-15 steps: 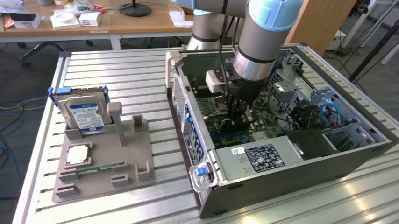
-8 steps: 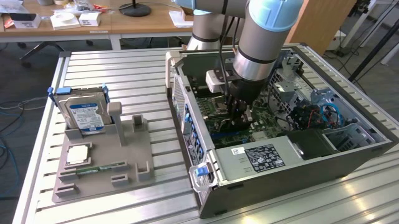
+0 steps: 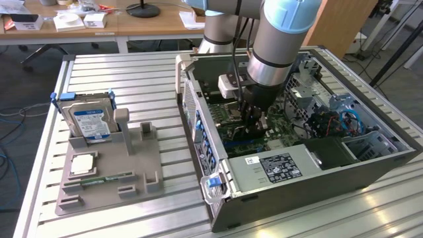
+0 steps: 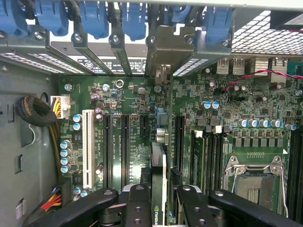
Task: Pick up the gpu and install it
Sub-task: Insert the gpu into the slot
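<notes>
The pick-up looked done: the black, jointed metal claw was closed on the gpu – a thin, flat, dark green-black circuit card seen edge-on, gripped from both faces by the matte fingers. In the exterior view the claw reached down inside the open grey sheet-metal computer case, which lay at about three o'clock on the ribbed aluminium surface.

The card hung above the glossy green motherboard, lined up along the long black plastic expansion slots, its far end reaching a dull metal bracket below the row of blue plastic clips. Whether its edge had entered a slot could not be told, so seating it appeared to be what was left.

At nine o'clock in the exterior view sat a grey moulded plastic holder. It carried an upright silver hard drive with a blue-white label and, toward seven o'clock, a narrow green memory stick lying flat.
</notes>
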You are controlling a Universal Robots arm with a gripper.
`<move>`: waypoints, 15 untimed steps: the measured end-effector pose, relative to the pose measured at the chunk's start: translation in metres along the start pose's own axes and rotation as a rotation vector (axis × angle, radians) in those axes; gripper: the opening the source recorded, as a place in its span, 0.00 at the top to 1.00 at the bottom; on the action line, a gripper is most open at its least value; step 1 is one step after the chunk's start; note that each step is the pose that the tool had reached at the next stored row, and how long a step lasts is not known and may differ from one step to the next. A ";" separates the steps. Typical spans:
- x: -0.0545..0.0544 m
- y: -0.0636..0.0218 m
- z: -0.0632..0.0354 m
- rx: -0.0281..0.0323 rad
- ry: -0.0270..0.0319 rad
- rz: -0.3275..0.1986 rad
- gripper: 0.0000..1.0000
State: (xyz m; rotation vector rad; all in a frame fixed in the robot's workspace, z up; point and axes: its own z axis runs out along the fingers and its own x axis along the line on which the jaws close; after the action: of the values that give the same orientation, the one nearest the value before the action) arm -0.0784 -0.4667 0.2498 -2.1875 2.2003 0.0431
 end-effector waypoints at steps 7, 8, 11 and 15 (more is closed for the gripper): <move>0.000 0.0000 0.0004 0.0000 0.0000 0.000 0.74; 0.000 0.0000 0.0004 0.0000 0.0000 0.000 0.74; 0.000 0.0000 0.0004 0.0000 0.0000 0.000 0.74; 0.000 0.0000 0.0004 -0.0001 0.0000 0.000 0.73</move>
State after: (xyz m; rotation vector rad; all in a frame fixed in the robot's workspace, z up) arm -0.0784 -0.4667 0.2494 -2.1876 2.2004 0.0432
